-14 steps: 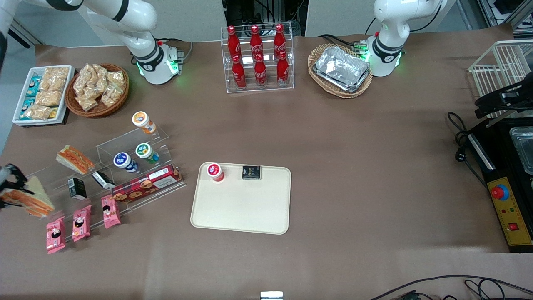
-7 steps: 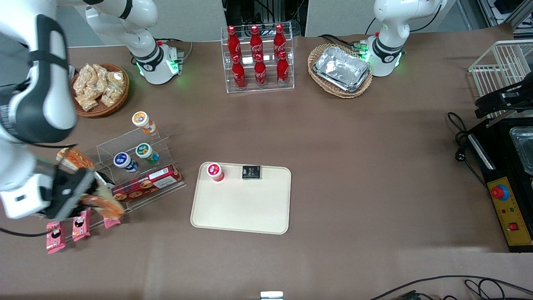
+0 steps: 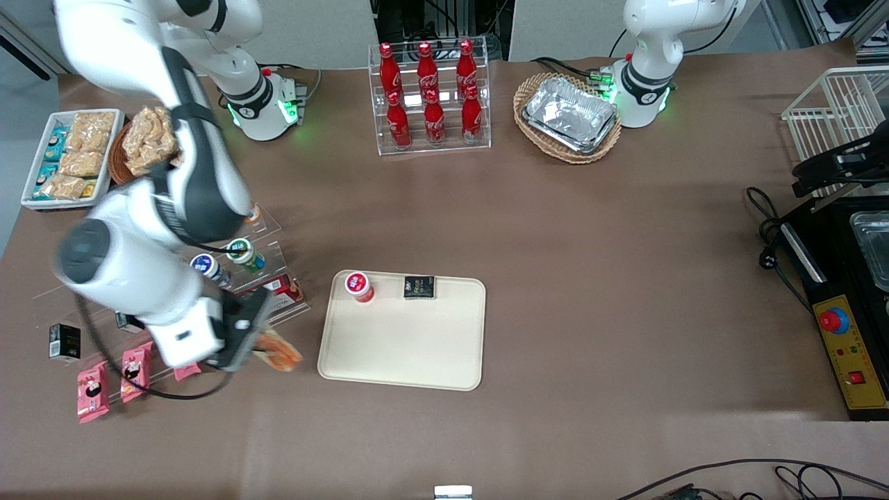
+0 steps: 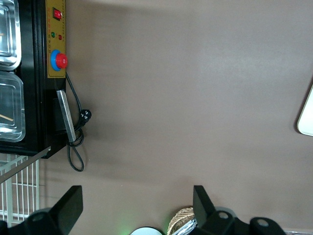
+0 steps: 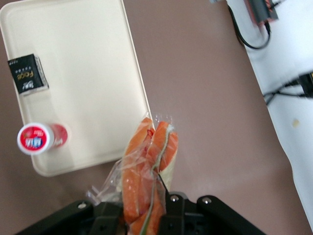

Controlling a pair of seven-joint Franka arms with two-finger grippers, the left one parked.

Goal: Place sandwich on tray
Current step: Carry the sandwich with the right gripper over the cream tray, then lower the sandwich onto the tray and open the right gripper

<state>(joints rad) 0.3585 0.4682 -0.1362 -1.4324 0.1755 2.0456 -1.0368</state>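
Observation:
My right gripper (image 3: pixel 258 345) (image 5: pixel 144 215) is shut on the clear-wrapped sandwich (image 3: pixel 279 355) (image 5: pixel 149 171), whose orange, white and thin green layers stick out from between the black fingers. It hangs above the brown table, just beside the cream-beige tray's (image 3: pixel 410 354) (image 5: pixel 93 78) edge toward the working arm's end. On the tray stand a red-capped cup (image 3: pixel 359 285) (image 5: pixel 38 137) and a small black packet (image 3: pixel 419 287) (image 5: pixel 27 74); both sit along the tray's edge farther from the front camera.
A clear stepped rack (image 3: pixel 239 271) with small cups and a red biscuit box stands just past the gripper, partly covered by the arm. Pink snack packs (image 3: pixel 92 390) and a black packet (image 3: pixel 64 342) lie toward the working arm's end. Cola bottles (image 3: pixel 430 97) and a basket of foil trays (image 3: pixel 569 114) stand farthest from the camera.
The right arm has carried the sandwich from the working arm's end of the table, over the rack, to the tray's edge. Its grip has stayed shut on it.

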